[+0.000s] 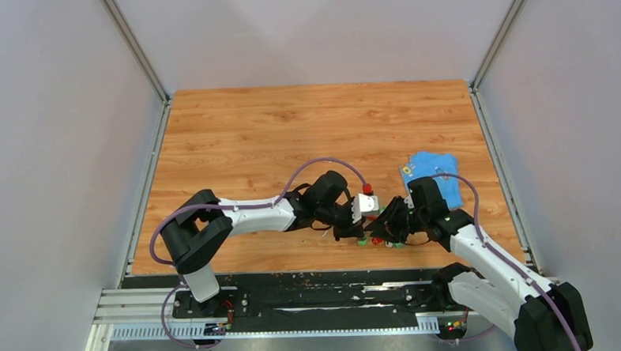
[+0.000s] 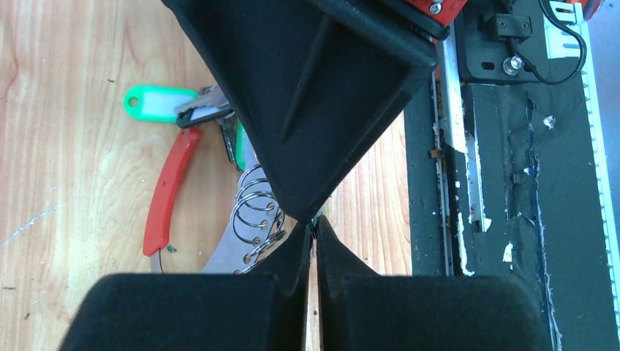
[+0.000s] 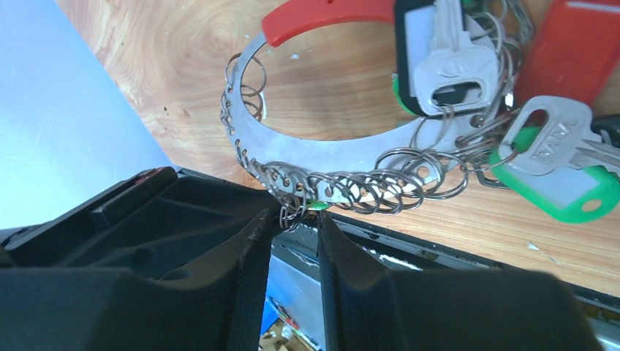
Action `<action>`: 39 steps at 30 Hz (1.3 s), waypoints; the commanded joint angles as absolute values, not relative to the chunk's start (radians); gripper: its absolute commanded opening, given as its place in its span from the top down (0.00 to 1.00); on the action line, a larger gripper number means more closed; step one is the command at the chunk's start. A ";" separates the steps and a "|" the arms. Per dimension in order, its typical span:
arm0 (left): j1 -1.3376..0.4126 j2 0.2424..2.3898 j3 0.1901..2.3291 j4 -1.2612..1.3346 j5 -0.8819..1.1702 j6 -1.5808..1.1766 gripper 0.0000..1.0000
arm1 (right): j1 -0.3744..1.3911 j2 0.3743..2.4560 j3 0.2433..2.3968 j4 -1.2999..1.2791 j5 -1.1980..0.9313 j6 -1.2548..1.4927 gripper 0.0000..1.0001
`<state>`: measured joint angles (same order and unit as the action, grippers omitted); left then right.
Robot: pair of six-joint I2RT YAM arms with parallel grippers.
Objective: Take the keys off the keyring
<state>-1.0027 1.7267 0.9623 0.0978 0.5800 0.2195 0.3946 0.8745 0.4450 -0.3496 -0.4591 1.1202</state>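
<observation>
Left gripper (image 2: pixel 312 235): the two fingers are pressed together with no gap between them. The tips sit at the edge of the keyring, just beside its small rings. I cannot tell whether something thin is pinched there.
Right gripper (image 3: pixel 295 228): the fingers stand apart with a narrow gap. One small ring hangs into this gap at the tips, and the pads do not seem to press on it.
Arms: the two grippers meet tip to tip over the bunch, low above the table (image 1: pixel 289 129), right of its middle and near its front edge. In the left wrist view the black body of the right gripper covers the upper middle.
Keyring (image 3: pixel 281 145): a flat, curved silver band with a red grip (image 2: pixel 164 194) at one end. It is between the two grippers.
Small rings (image 3: pixel 365 186): many thin wire loops are threaded along the band. They are most crowded on the part nearest to the right fingers.
Keys (image 3: pixel 446 62): silver, on the wood at the side of the band away from the right fingers, and hooked on the small rings. One has a black-framed tag, one carries a green tag (image 3: pixel 577 197), and a red tag (image 3: pixel 574 51) lies beside them.
Blue cloth (image 1: pixel 434 174): on the table beyond the right wrist, partly hidden by that arm and apart from the keys.
</observation>
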 commanded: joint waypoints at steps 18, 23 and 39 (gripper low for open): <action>-1.028 1.779 1.022 0.092 0.568 0.209 1.00 | 0.334 0.870 0.410 -0.394 -0.452 1.165 0.86; -1.029 1.773 1.020 0.093 0.568 0.207 1.00 | 0.333 0.909 0.424 -0.394 -0.465 1.144 0.99; -0.958 1.702 0.974 0.092 0.502 0.209 1.00 | 0.252 1.115 0.596 -0.240 -0.858 0.833 1.00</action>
<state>-0.9768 1.7439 0.9859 0.0868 0.5377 0.2089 0.2649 1.0817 0.5098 -0.2687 -0.6739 0.9634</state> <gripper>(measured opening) 0.006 0.010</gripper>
